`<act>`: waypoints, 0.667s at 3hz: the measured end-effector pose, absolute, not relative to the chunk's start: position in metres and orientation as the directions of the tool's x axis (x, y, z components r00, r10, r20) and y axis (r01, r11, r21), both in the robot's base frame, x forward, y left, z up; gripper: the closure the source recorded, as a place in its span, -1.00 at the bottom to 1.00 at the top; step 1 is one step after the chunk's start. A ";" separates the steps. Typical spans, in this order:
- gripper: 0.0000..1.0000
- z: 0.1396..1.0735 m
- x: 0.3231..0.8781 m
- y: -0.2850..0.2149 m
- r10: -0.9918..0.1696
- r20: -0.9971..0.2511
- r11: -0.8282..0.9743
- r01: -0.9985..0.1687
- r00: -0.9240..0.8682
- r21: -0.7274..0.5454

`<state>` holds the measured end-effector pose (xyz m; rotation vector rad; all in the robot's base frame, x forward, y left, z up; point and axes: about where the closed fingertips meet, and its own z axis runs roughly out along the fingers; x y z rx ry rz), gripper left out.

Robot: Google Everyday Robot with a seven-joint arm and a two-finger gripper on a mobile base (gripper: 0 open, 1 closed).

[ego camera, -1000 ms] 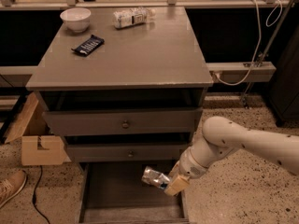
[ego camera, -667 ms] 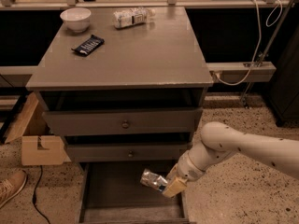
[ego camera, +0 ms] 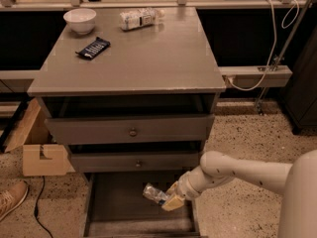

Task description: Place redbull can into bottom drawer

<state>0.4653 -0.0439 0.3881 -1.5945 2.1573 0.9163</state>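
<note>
While can (ego camera: 154, 194) hangs over drawer (ego camera: 88, 212), placing is underway.
Over drawer's right side, gripper (ego camera: 167, 200), jaws clamped on can; next: lower, release.

Grey cabinet top (ego camera: 148, 63): white bowl (ego camera: 79, 20) on it, snack bar (ego camera: 93, 48) just front-right of bowl, bottle (ego camera: 140, 19) lying right of bowl. Gripper (ego camera: 166, 199) clasps redbull can (ego camera: 152, 193) over bottom drawer (ego camera: 121, 205).

Smooth, glossy white arm (ego camera: 237, 170), thick and rounded, narrowing through a ribbed wrist to a tan, blocky gripper (ego camera: 168, 201) clamped on the can (ego camera: 153, 194) above the drawer (ego camera: 119, 209).
</note>
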 end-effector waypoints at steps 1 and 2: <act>1.00 0.334 0.487 -0.028 -0.711 -0.601 0.234 -0.929 -0.364 0.286; 1.00 0.281 0.500 -0.011 -0.695 -0.594 0.272 -0.912 -0.406 0.306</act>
